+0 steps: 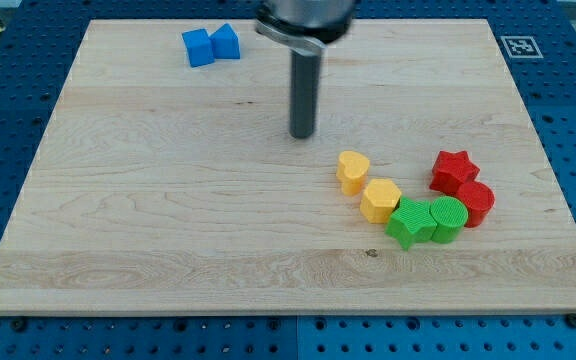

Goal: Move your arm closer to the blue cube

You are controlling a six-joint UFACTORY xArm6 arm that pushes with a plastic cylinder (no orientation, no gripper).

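Note:
A blue cube (198,47) sits near the view's top left of the wooden board (148,200), touching a second blue block (226,41) with a sloped top on its right. My tip (301,134) rests on the board around the middle, well below and to the right of the blue cube. The dark rod rises from the tip to the view's top edge.
A cluster lies at the right: a yellow heart (353,171), a yellow hexagon (380,200), a green star (409,222), a green cylinder (447,218), a red star (453,170) and a red cylinder (475,203). A marker tag (519,46) sits top right.

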